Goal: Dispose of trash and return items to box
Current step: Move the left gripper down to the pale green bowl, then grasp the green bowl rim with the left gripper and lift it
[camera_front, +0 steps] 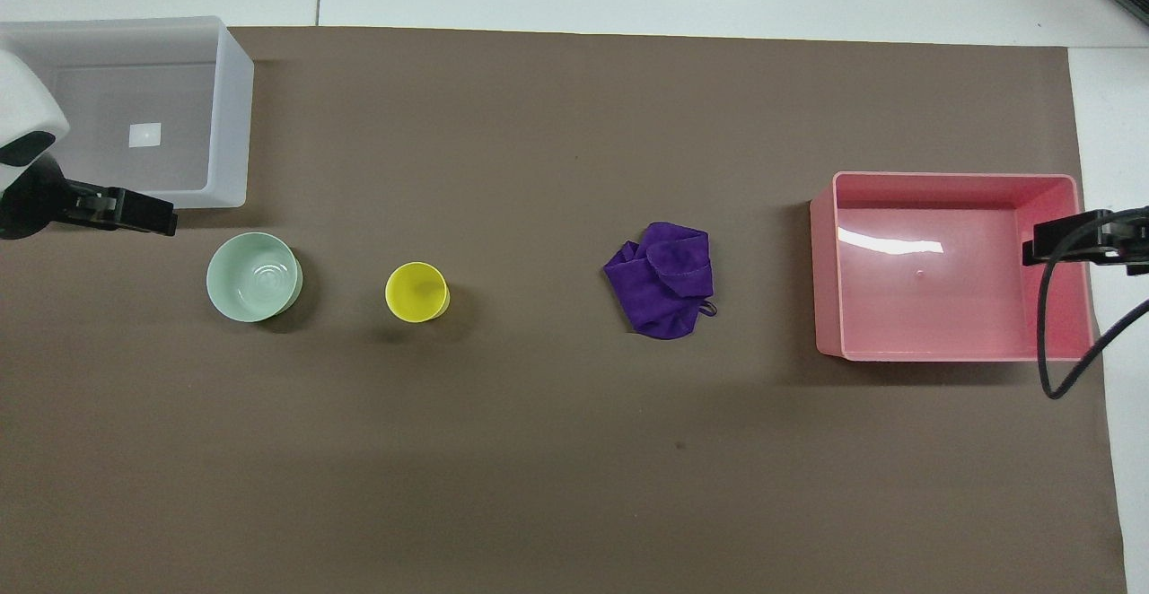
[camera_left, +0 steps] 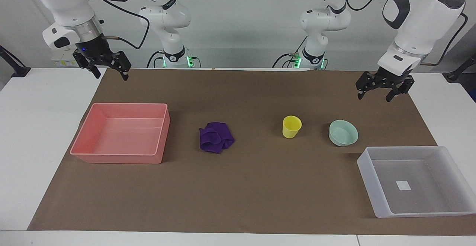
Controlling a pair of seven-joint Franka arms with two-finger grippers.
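The desk [camera_left: 238, 209] carries everything on a brown mat, and no step is begun: nothing is moved yet. The pink bin [camera_left: 121, 132] stands toward the right arm's end, and the box [camera_left: 414, 181] sits at the corner toward the left arm's end, along the desk edge farthest from the robots. In the middle row lie the trash [camera_left: 216, 137], the bowl [camera_left: 343, 132] and the cup [camera_left: 291, 126], all apart from each other. The left pincer [camera_left: 378, 93] hangs spread and empty over the mat near the bowl; the right pincer [camera_left: 108, 71] is also spread, over the pink bin. I judge the next move needs a descent onto one thing. Only the facing view shows their height; the overhead view shows the bowl's empty inside.
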